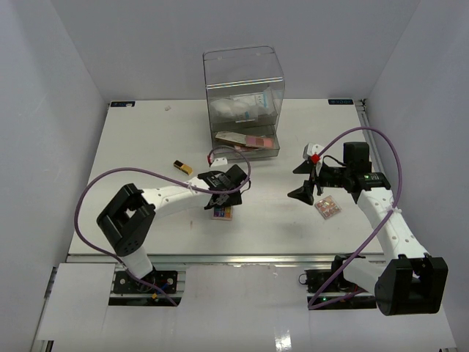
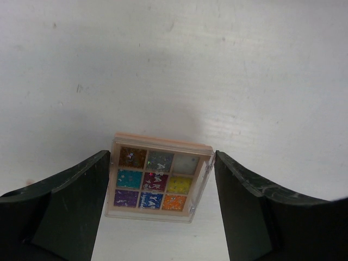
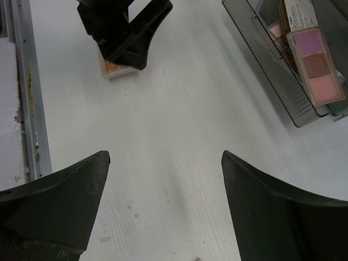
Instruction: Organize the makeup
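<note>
A small colourful eyeshadow palette (image 2: 157, 176) is held in my left gripper, just over the white table, also seen in the top view (image 1: 222, 213) and the right wrist view (image 3: 115, 69). My left gripper (image 2: 162, 157) is closed on it, one finger on each side. My right gripper (image 1: 300, 181) is open and empty above bare table (image 3: 164, 157), to the right of centre. A second small palette (image 1: 327, 207) lies by the right arm. A small bronze item (image 1: 183, 167) lies at the left. A pink palette (image 3: 315, 68) rests in the box's open bottom drawer.
The tall clear drawer box (image 1: 243, 88) stands at the back centre. Its upper drawer holds white items and a packet (image 1: 245, 108); its bottom drawer (image 1: 272, 150) is pulled out toward me. Purple cables loop beside both arms. Grey walls enclose the table.
</note>
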{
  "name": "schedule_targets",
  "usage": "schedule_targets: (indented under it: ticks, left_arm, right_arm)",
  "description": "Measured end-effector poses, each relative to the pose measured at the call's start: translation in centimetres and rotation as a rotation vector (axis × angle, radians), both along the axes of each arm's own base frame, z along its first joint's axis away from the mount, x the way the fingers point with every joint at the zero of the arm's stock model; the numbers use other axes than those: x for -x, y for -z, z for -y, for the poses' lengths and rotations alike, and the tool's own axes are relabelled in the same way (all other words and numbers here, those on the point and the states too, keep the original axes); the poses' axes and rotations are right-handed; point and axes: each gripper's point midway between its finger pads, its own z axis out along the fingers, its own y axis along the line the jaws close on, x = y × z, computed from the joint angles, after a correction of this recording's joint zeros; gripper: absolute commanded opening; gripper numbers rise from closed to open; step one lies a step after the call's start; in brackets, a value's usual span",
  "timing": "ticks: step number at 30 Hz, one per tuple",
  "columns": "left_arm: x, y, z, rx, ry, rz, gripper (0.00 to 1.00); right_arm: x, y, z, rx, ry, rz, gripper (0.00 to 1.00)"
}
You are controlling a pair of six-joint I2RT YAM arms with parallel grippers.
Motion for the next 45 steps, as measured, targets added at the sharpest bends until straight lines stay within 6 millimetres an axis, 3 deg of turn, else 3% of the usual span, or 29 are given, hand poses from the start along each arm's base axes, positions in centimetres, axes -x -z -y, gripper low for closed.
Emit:
schedule_targets:
  ticks: [5, 12, 18, 22, 34, 45]
  left_arm:
    - [-3.7, -1.9, -0.4, 0.067, -0.06, 0.049, 0.28]
    - [-10.4, -6.8, -0.5, 0.239, -0.124, 0.153, 0.27]
    - [-14.3, -12.8, 1.8, 0.372, -0.081, 0.263, 0.27]
    - [-16.0, -15.2, 2.8, 0.415, -0.06, 0.314, 0.25]
    - [-20.8, -16.4, 2.2, 0.414, -0.09, 0.469, 0.24]
    - [-21.6, -14.6, 1.9, 0.424, -0.109, 0.535, 0.26]
  right_arm:
    - [-0.1, -0.1, 0.2, 0.0, 0.007, 0.004, 0.9]
    - [-0.1, -0.1, 0.2, 0.0, 0.008, 0.009, 0.9]
    - [-0.1, -0.1, 0.2, 0.001, 0.008, 0.01, 0.9]
    - [-0.1, 0.2, 0.3, 0.006, 0.01, 0.007, 0.9]
    - [0.1, 1.1, 0.5, 0.019, 0.011, -0.001, 0.9]
    - [0.1, 1.1, 0.5, 0.02, 0.01, 0.002, 0.9]
